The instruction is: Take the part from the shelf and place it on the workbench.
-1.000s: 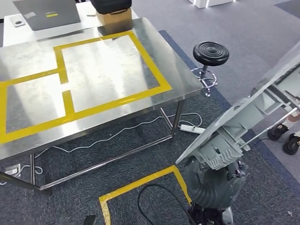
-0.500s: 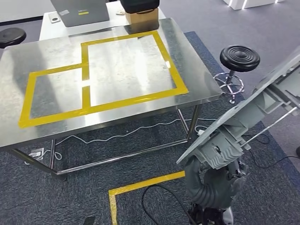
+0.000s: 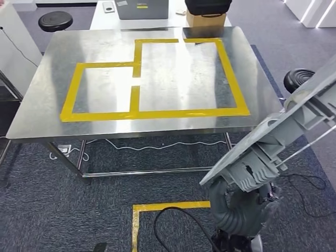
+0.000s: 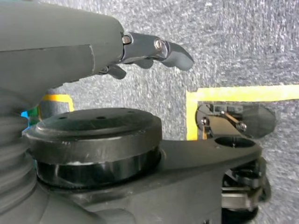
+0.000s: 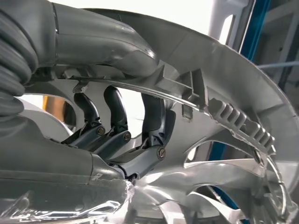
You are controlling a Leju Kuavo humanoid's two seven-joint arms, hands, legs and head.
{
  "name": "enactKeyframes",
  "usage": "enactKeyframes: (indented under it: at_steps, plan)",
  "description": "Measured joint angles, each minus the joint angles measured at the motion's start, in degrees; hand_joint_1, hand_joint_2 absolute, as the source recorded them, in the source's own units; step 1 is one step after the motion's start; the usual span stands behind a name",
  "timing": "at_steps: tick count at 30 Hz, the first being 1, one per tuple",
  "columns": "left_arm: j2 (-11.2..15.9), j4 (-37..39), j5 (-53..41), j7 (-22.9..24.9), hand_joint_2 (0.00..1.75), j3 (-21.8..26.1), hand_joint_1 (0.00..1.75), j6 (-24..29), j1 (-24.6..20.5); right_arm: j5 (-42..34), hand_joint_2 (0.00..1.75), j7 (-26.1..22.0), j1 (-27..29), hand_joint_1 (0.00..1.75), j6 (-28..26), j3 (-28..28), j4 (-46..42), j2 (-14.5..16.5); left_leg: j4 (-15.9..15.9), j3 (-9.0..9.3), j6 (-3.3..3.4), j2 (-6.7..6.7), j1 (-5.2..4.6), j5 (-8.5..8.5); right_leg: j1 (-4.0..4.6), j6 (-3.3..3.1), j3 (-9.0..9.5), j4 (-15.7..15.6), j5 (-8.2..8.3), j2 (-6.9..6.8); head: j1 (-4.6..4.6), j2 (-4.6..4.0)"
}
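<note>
The right hand (image 5: 116, 140) grips the grey part (image 3: 277, 136), fingers (image 5: 116, 109) curled through its ribbed frame. The part tilts up at the near right, off the steel counter (image 3: 43, 94). The left hand (image 4: 105, 51) hangs over carpet, fingers slightly curled, holding nothing.

Grey carpet (image 3: 47, 210), yellow floor tape (image 3: 158, 207), black stools (image 3: 55, 21).

The part (image 3: 277, 142) is a long grey plastic piece with ribs. It is tilted, at the right, off the steel workbench (image 3: 51, 105).
</note>
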Motion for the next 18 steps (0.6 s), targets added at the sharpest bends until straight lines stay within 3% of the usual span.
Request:
enactKeyframes:
  at_steps: [1,2,3,5,7,9,12,14,16,18]
  plan:
    - [-0.01,0.0,-0.04,0.0,1.75,0.0,0.0,0.0,-0.03,0.16,1.75,-0.16,0.16,1.75,-0.01,-0.15,0.0,0.08,0.0,0.0,0.08,-0.42,0.01,-0.01,-0.02,0.07,-1.82,3.53,-1.23,0.41,0.06,0.0]
    - [-0.01,0.0,-0.09,0.0,1.75,0.0,0.0,0.0,-0.02,0.23,1.75,-0.24,0.31,1.75,-0.01,-0.29,0.0,0.15,0.0,0.02,0.1,-0.81,0.02,-0.01,-0.05,0.13,-2.97,5.48,-1.43,0.53,0.1,0.0]
    - [-0.01,0.0,-0.14,0.0,1.75,0.0,0.0,0.0,0.01,0.25,1.75,-0.29,0.43,1.75,-0.01,-0.43,0.0,0.24,0.01,0.07,0.09,-1.19,0.05,-0.01,-0.1,0.16,-3.15,5.33,-0.54,0.55,0.13,0.0]
    - [-0.01,0.0,-0.2,0.0,1.75,0.0,0.0,0.0,0.02,0.26,1.75,-0.32,0.54,1.75,-0.01,-0.64,0.0,0.46,0.03,0.24,-0.12,-1.8,0.17,-0.04,-0.36,0.27,-0.39,-1.15,3.62,0.59,0.2,0.0]
    - [0.04,0.0,-0.22,0.0,1.75,0.0,0.0,0.0,0.0,0.31,1.75,-0.37,0.53,1.75,-0.01,-0.77,0.0,0.66,0.24,0.23,-0.65,-2.2,0.01,-0.1,-0.62,0.2,2.79,-8.1,6.37,0.98,0.35,0.0]
    - [0.08,0.0,-0.22,0.0,1.75,0.0,0.0,0.0,0.02,0.35,1.75,-0.4,0.54,1.75,-0.01,-0.87,0.0,0.83,0.3,0.03,-1.25,-2.34,-0.16,0.05,-0.59,-0.45,3.55,-10.08,6.68,1.39,0.45,0.01]
    - [0.08,0.0,-0.22,0.0,1.75,0.0,0.0,0.0,0.05,0.28,1.75,-0.6,0.6,1.75,-0.01,-1.13,-0.01,1.17,0.87,-0.36,-2.11,-2.13,0.01,-0.49,-0.63,-1.74,3.45,-10.19,7.09,1.37,0.33,0.01]
    - [0.08,0.0,-0.26,0.0,1.75,0.0,0.0,0.0,0.0,0.15,1.75,-0.94,0.64,1.75,-0.01,-1.28,-0.09,1.64,5.3,-2.39,-2.71,-1.82,0.13,-3.3,-0.74,-2.29,3.48,-10.29,7.21,1.22,0.12,0.0]
    - [0.08,0.0,-0.3,0.0,1.75,0.0,0.0,0.0,0.03,0.04,1.75,-1.1,0.82,1.75,0.0,-1.52,-0.22,2.13,12.79,-5.96,-3.02,-1.74,0.21,-6.68,-0.7,-2.51,3.46,-10.28,7.18,1.04,0.0,0.0]
    - [0.09,0.0,-0.31,-0.01,1.75,0.0,0.0,0.0,0.05,-0.01,1.75,-1.12,1.0,1.75,-0.01,-1.9,-0.28,2.49,15.95,-7.53,-2.97,-1.73,0.21,-6.87,-0.64,-2.56,3.47,-10.27,7.14,0.95,0.0,0.0]
